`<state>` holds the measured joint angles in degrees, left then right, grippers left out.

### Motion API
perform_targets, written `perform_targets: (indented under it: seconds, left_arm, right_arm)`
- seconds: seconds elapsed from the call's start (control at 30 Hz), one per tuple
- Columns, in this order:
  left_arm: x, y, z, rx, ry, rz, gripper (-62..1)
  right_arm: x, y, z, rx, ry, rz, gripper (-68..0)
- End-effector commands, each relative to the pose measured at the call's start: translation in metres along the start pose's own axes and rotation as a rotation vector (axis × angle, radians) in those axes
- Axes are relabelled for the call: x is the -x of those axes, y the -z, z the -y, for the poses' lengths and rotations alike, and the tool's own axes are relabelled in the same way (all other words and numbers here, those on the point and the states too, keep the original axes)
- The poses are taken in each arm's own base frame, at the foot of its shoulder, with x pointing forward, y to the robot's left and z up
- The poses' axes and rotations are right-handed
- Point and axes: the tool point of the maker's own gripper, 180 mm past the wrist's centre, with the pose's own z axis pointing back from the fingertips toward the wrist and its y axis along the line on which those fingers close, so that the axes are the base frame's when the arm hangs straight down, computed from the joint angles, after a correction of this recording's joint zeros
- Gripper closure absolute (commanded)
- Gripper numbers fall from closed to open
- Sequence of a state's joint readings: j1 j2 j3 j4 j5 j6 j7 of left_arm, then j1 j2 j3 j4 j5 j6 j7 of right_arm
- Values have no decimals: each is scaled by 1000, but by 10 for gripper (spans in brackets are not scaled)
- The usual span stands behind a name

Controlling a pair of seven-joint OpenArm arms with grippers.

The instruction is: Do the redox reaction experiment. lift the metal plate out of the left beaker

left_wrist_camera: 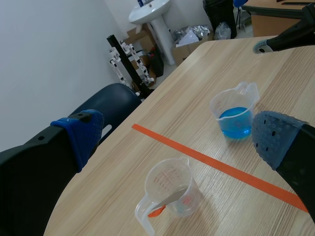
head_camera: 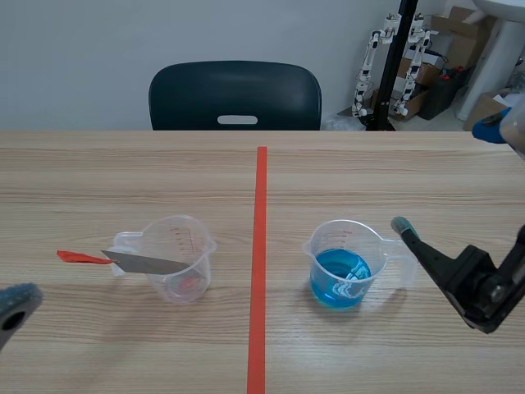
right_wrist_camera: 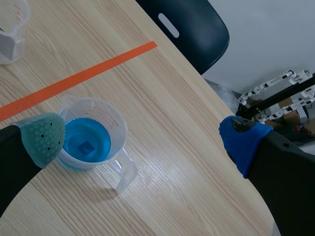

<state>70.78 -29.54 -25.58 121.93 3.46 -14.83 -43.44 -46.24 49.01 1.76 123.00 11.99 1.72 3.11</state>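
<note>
The left beaker (head_camera: 179, 256) is clear plastic and stands left of the tape line. A grey metal plate (head_camera: 146, 263) leans in it, its red-tipped end (head_camera: 75, 257) sticking out over the rim to the left. In the left wrist view the beaker (left_wrist_camera: 170, 192) and plate (left_wrist_camera: 173, 198) lie ahead of and below my open left gripper (left_wrist_camera: 177, 135), well apart from it. One left finger pad (head_camera: 18, 298) shows at the scene's lower left. My right gripper (right_wrist_camera: 142, 140) is open above the level of the right beaker (right_wrist_camera: 88, 137) of blue liquid, holding nothing.
The right beaker (head_camera: 344, 264) stands right of the orange tape line (head_camera: 260, 263), with a right fingertip (head_camera: 402, 226) well above its handle. A dark chair (head_camera: 235, 94) sits behind the table's far edge. Boxes and a stand fill the back right.
</note>
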Motion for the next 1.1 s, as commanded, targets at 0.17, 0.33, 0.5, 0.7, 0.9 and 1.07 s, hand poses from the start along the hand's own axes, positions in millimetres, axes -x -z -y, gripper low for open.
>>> perform_targets:
  seconds: [0.17,0.33,0.5,0.7,0.9,1.07]
  left_arm:
    - [-6,1,0,-11,-15,22,-623]
    - [-6,1,0,-11,-15,22,-623]
    - [-6,1,0,-11,-15,22,-623]
    - [-6,1,0,-11,-15,22,-623]
    - [-6,1,0,-11,-15,22,-623]
    - [-6,1,0,-11,-15,19,-623]
  right_arm:
    - [-13,1,6,21,-10,59,-679]
    - [-13,1,6,21,-10,63,-679]
    - [-11,1,6,20,-9,50,-679]
    - [-11,1,6,20,-9,51,-679]
    - [-11,1,7,22,-9,48,-679]
    - [-10,4,4,0,-13,52,-679]
